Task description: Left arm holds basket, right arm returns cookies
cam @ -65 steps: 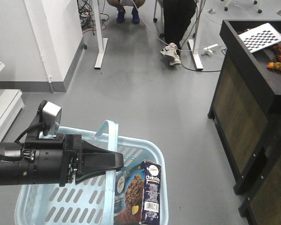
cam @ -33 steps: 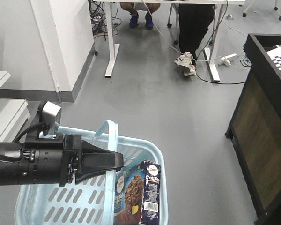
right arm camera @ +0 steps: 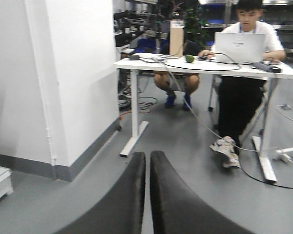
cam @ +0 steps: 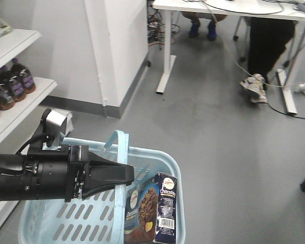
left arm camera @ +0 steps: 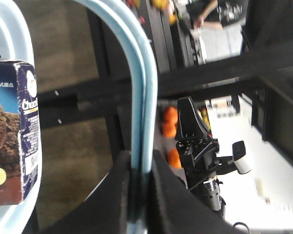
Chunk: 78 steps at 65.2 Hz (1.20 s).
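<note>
The light blue basket (cam: 157, 162) hangs low in the front view, its hoop handle (cam: 120, 152) running up to the left gripper (cam: 128, 175), which is shut on it. In the left wrist view that handle (left arm camera: 139, 97) passes between the two black fingers of the left gripper (left arm camera: 140, 163). The cookies (cam: 160, 208), a dark navy carton picturing chocolate cookies, stand upright inside the basket by its right wall, and show as the cookies (left arm camera: 14, 146) at the left wrist view's left edge. The right gripper (right arm camera: 147, 161) is shut on nothing, above grey floor.
White shelves (cam: 20, 109) with dark bottles (cam: 12, 84) stand at the left. A white pillar (cam: 117, 46) and a white desk (cam: 234, 7) with a seated person's legs (cam: 267, 46) lie ahead. The person (right arm camera: 246, 53) works at a laptop.
The view has swung left: the dark counter at the right has left the frame and the shelves with bottles have come in. Left arm, basket and cookies keep their places in the picture.
</note>
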{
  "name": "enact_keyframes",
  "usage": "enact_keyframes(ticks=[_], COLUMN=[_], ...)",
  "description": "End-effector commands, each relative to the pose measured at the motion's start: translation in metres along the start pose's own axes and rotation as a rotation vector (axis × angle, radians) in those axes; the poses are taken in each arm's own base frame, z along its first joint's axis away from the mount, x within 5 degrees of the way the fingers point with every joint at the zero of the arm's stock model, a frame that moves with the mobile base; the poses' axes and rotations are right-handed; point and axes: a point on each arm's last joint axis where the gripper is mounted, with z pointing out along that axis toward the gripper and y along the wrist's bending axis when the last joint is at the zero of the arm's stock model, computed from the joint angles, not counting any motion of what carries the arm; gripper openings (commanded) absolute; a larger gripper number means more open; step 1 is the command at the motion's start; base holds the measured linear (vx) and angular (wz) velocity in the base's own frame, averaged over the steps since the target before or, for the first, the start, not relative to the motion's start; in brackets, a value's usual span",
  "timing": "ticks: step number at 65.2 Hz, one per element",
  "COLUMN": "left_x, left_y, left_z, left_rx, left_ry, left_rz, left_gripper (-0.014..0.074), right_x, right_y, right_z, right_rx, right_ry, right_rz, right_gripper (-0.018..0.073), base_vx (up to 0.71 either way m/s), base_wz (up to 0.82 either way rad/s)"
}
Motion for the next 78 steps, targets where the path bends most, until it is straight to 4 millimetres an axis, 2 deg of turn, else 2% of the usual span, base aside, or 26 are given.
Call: enact_keyframes(ticks=[1, 78], left_x=[-0.0059, -0.0060], left_y=[-0.0271, -0.0269], left_z=[-0.0045, -0.0045], left_rx=[0.152, 0.151], left_ry=[-0.050, -0.051], left_rz=[0.000, 0.000], left_gripper=[-0.0003, -0.0003], right_x=[-0.0017, -0.0017], right_y=[0.0000, 0.0000], right_z=[-0.0001, -0.0001], right_rx=[0.002, 0.002], right_ry=[-0.065, -0.065], right_rz=[-0.006, -0.006], right_gripper=[-0.0006, -0.0006], base_vx=[0.29, 0.23], base_wz=[0.75, 0.78])
